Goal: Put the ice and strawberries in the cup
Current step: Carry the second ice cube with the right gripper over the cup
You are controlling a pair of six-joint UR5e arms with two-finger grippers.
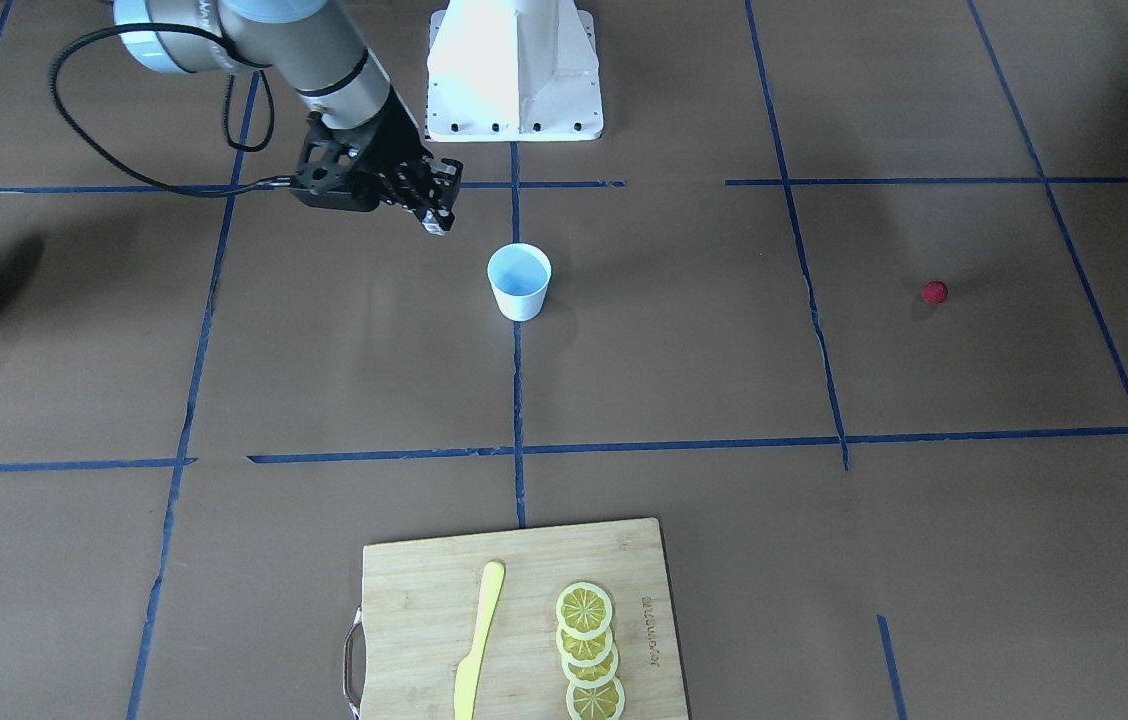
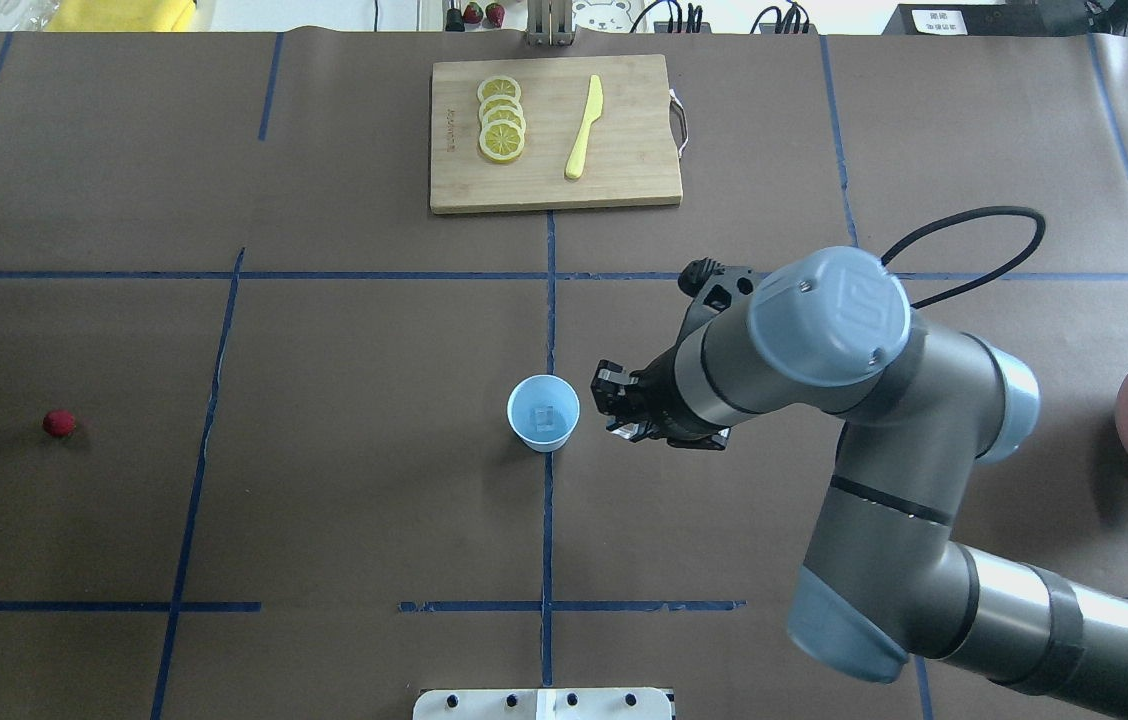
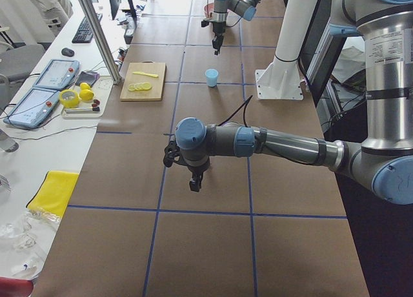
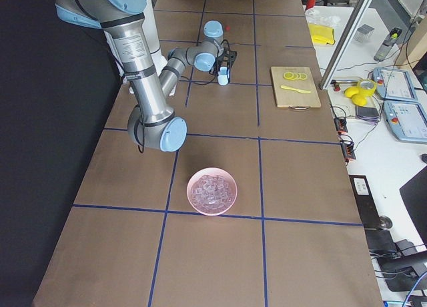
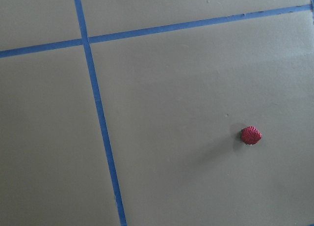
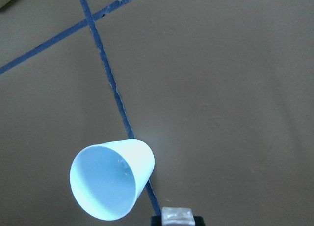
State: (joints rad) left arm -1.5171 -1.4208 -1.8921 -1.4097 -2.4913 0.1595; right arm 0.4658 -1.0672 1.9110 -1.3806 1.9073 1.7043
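At mid-bench, the right gripper (image 1: 434, 222) hangs just beside the cup (image 2: 527, 398), fingertips pressed together on what looks like a clear cube of ice (image 6: 178, 214). More ice (image 2: 549, 415) lies in the cup's pale blue bottom. The pinch sits off the mouth, on the side toward the right edge. A release from this spot would likely drop the slick cube onto the brown bench (image 2: 374, 500), and a low pass could clip the rim and tip the light, unanchored cup.

Toward the left edge, well apart from the cup, the strawberry (image 5: 251, 135) lies alone; small and round, it may roll away from closing fingers. The left gripper (image 3: 195, 183) hovers out that way, seen only from the side, so whether it is spread or closed cannot be told. At the right edge the pink bowl (image 2: 1124, 420) holds a heap of cubes.

As for writing, "UR" reads on the right arm's blue joint cap (image 2: 829, 315). Along the far edge, the cutting board (image 2: 624, 180) bears a burnt-in brand mark (image 1: 652, 630) too small to read, and a white sign (image 2: 934, 18) beyond that edge is likewise illegible.
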